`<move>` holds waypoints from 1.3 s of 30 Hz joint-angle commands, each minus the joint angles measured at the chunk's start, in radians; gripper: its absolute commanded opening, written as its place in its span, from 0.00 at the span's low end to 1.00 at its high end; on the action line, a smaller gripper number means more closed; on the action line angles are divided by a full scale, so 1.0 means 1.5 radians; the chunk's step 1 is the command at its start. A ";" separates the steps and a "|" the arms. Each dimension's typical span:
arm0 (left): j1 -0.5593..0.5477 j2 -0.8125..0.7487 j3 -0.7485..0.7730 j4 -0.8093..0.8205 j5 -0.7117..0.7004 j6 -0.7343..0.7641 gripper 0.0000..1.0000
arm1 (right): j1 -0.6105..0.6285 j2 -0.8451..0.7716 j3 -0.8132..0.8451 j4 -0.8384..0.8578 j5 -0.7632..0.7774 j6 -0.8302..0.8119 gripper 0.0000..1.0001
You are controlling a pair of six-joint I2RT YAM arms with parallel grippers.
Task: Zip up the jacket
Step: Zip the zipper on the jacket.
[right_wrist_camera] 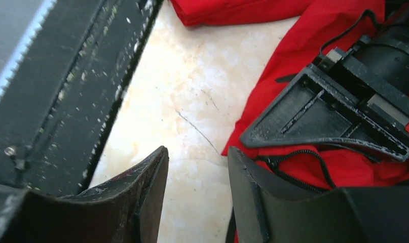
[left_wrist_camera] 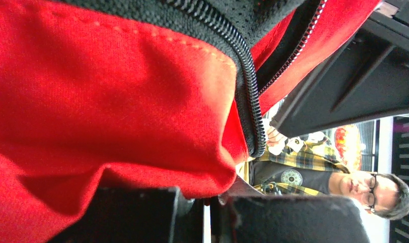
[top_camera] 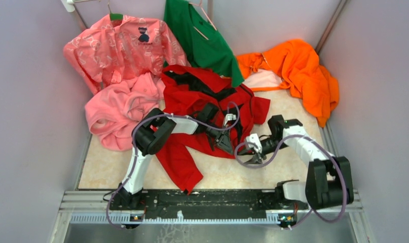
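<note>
From above, the jacket (top_camera: 188,98) lies crumpled in the middle of the table (top_camera: 278,169), with dark lining showing at its far side and one sleeve trailing toward the near edge. The left gripper (top_camera: 225,142) sits on the jacket's near right part. The right gripper (top_camera: 247,158) is just off the jacket's right hem, over bare tabletop. A pink fleece (top_camera: 116,114) touches the jacket's left side, with a pink shirt (top_camera: 121,45) behind that. A green garment (top_camera: 205,38) hangs behind the jacket, and an orange garment (top_camera: 301,71) lies to its far right. Open tabletop runs to the right of the jacket and in front of it, up to the black rail (top_camera: 207,200). The side walls (top_camera: 35,126) close in beyond the clothes. In the left wrist view the jacket's (left_wrist_camera: 116,101) red cloth fills most of the frame, and its zipper (left_wrist_camera: 249,101) runs down a folded edge with its two rows of teeth apart. The left gripper's fingers (left_wrist_camera: 136,215) are pressed together at the bottom, pinching a fold of the jacket. Past the jacket's edge a person (left_wrist_camera: 313,177) in a checked shirt and glasses is visible. In the right wrist view the right gripper's fingers (right_wrist_camera: 141,192) stand spread with only bare table (right_wrist_camera: 192,91) between them. The jacket's (right_wrist_camera: 293,66) hem lies at the right-hand finger; I cannot tell if they touch. A black cord (right_wrist_camera: 303,162) loops on the cloth there, and the left gripper (right_wrist_camera: 334,116) rests on the jacket. A strip of bare table separates the jacket's body from the rail (right_wrist_camera: 65,91).
</note>
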 commanded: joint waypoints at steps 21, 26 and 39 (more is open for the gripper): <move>-0.004 -0.025 -0.022 -0.006 0.070 0.034 0.00 | 0.135 -0.118 -0.113 0.372 0.136 0.244 0.39; -0.004 -0.029 -0.024 -0.008 0.074 0.034 0.00 | 0.135 -0.108 -0.110 0.374 0.154 0.259 0.34; -0.005 -0.040 -0.026 0.013 0.084 0.018 0.00 | 0.134 -0.083 -0.108 0.393 0.171 0.338 0.36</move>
